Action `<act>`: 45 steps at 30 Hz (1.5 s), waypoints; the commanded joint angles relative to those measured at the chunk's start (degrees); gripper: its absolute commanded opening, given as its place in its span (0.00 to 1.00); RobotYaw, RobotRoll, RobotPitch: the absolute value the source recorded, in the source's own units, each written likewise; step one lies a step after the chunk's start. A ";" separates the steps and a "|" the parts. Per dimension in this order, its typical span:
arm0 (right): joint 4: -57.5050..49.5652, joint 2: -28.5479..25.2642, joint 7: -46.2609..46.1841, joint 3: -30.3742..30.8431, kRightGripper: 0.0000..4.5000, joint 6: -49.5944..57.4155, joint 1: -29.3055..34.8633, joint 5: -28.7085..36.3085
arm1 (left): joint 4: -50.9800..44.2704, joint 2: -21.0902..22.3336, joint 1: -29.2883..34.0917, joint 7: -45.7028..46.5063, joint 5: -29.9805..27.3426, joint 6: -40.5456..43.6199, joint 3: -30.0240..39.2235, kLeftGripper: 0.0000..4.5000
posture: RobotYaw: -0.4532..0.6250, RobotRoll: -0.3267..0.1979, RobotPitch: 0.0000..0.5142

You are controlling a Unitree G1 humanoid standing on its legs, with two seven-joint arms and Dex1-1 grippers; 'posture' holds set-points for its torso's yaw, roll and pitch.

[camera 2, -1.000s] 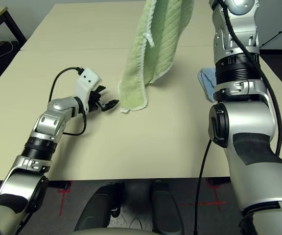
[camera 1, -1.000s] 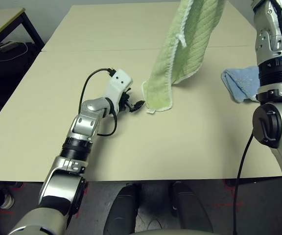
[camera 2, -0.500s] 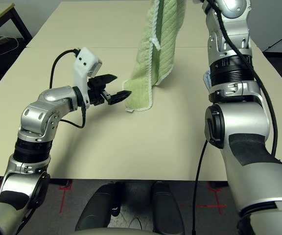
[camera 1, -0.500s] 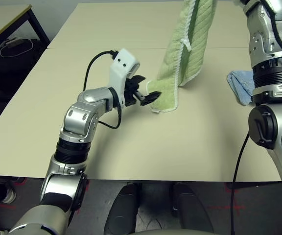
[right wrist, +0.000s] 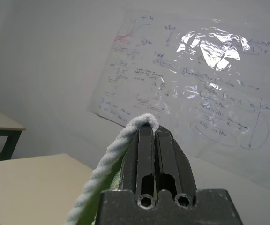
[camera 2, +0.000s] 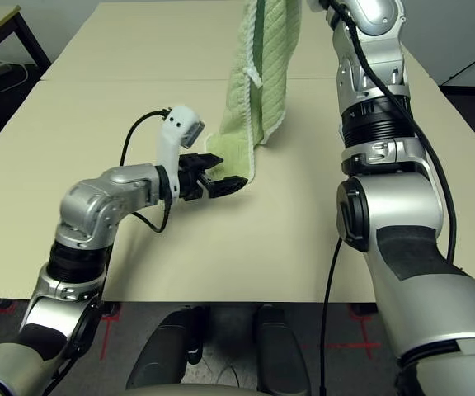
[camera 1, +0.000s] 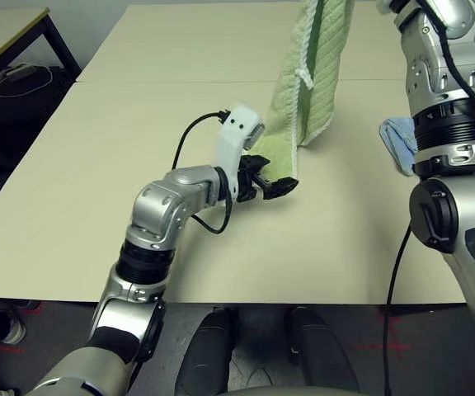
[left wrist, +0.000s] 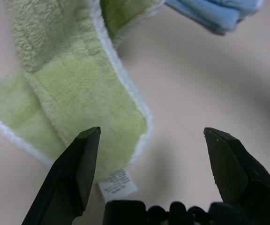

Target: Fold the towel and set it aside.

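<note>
The light green towel (camera 1: 313,78) hangs in a long strip from above, and its lower end (left wrist: 78,89) rests on the table with a small white label at the corner. My right gripper (right wrist: 153,132) is raised high and shut on the towel's white-stitched top edge (right wrist: 109,166). My left gripper (camera 1: 275,186) sits low at the towel's bottom corner. It is open, and its black fingers (left wrist: 76,168) stand either side of that corner without closing on it.
A crumpled light blue cloth (camera 1: 396,142) lies on the beige table (camera 1: 81,165) to the right of the towel, beside my right arm. A second table (camera 1: 7,33) and a dark bag (camera 1: 15,82) on the floor are off to the far left.
My left gripper has travelled right from beside the towel's lower end to straddle its bottom corner, staying open. The right gripper still holds the towel up.
</note>
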 commanded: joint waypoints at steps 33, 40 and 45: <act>-1.00 0.45 -0.86 0.23 0.00 0.73 0.95 0.10 | -0.98 -7.29 -3.76 -1.21 0.86 1.19 -4.14 1.00 | 0.54 0.62 0.37; -1.46 0.35 -0.87 0.24 0.00 0.97 1.09 0.05 | 6.38 -7.28 -3.90 -0.34 3.75 -3.62 -5.88 1.00 | 0.53 0.62 0.37; -1.44 0.25 -0.85 0.23 0.00 0.88 1.15 0.02 | 12.60 -8.11 -5.34 0.26 5.90 -7.40 -6.35 1.00 | 0.53 0.62 0.36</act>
